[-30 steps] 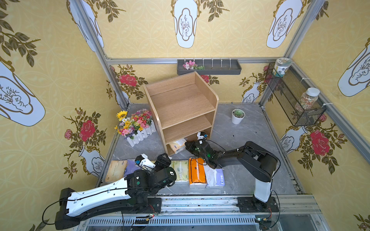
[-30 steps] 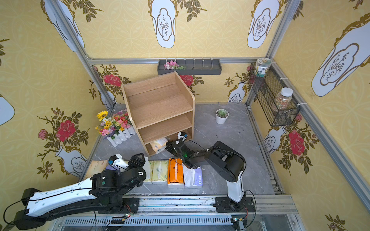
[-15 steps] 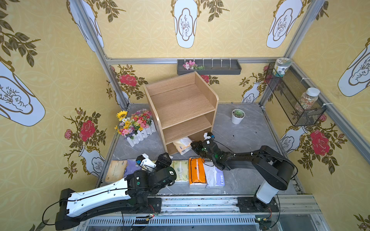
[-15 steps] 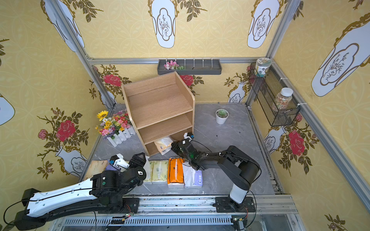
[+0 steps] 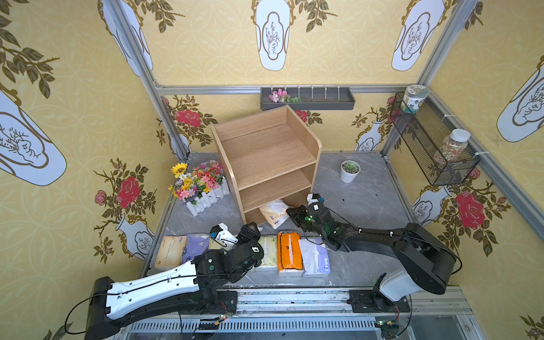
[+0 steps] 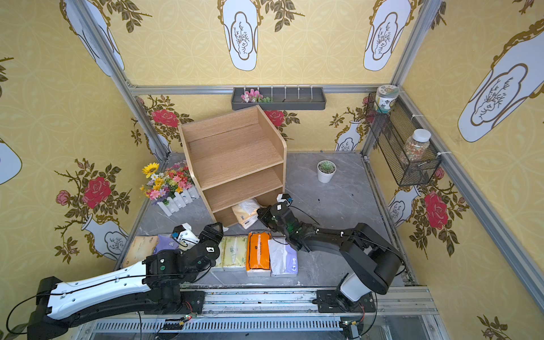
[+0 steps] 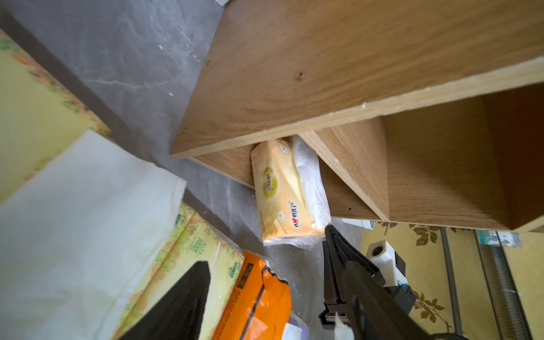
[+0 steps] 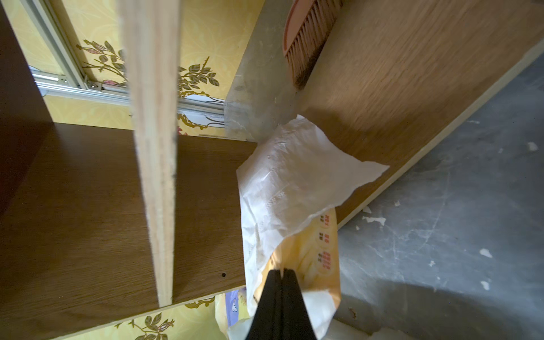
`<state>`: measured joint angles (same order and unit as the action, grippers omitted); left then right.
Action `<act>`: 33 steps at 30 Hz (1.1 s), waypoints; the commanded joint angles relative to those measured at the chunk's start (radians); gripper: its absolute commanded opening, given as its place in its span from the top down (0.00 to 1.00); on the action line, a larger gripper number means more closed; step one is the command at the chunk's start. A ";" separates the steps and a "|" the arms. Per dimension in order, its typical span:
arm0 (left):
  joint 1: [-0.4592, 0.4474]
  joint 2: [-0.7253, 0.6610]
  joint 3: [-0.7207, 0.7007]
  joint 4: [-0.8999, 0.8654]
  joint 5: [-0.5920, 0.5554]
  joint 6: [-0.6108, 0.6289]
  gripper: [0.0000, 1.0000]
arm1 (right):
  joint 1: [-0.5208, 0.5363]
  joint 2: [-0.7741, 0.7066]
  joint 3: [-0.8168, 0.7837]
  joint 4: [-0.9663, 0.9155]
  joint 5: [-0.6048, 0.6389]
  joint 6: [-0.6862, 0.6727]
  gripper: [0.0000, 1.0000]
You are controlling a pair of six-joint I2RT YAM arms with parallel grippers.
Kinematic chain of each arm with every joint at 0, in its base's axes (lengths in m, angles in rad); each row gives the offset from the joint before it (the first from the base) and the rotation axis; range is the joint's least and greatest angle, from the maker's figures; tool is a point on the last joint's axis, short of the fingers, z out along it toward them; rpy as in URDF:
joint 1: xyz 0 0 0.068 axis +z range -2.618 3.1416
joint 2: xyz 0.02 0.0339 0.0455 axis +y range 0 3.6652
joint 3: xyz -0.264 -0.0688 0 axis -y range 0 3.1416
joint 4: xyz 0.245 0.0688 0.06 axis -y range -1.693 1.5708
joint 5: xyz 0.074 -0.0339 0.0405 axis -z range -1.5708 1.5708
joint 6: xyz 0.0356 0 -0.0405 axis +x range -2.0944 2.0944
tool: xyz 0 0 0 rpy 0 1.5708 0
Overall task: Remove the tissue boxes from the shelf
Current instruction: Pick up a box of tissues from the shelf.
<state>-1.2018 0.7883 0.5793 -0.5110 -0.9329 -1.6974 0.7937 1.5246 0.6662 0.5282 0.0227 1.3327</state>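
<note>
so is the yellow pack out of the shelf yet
Half out: the yellow pack straddles the front edge of the shelf, right gripper shut on it.

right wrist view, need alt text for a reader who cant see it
The right gripper, jaws shut, pinches the end of a yellow tissue pack lying at the front edge of the wooden shelf. A white tissue sticks out of the pack; grey floor lies beside it.

Bright even light in both top views, wide-angle bowed edges, wrist views soft, blurred near objects.
</note>
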 commanded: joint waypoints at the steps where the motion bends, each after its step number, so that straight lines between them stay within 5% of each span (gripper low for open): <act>1: 0.023 0.019 -0.022 0.176 0.054 0.062 0.22 | -0.010 -0.021 0.006 -0.014 -0.031 0.027 1.00; 16: 0.153 0.150 -0.111 0.511 0.189 -0.003 0.20 | -0.044 -0.039 0.008 -0.043 -0.099 0.071 1.00; 33: 0.170 0.227 -0.145 0.725 0.235 -0.064 0.19 | -0.047 -0.235 -0.020 -0.168 -0.098 0.068 1.00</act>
<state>-1.0325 1.0023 0.4412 0.1322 -0.7204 -1.7580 0.7483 1.3140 0.6529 0.3588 -0.0776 1.4048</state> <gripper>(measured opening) 0.806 0.067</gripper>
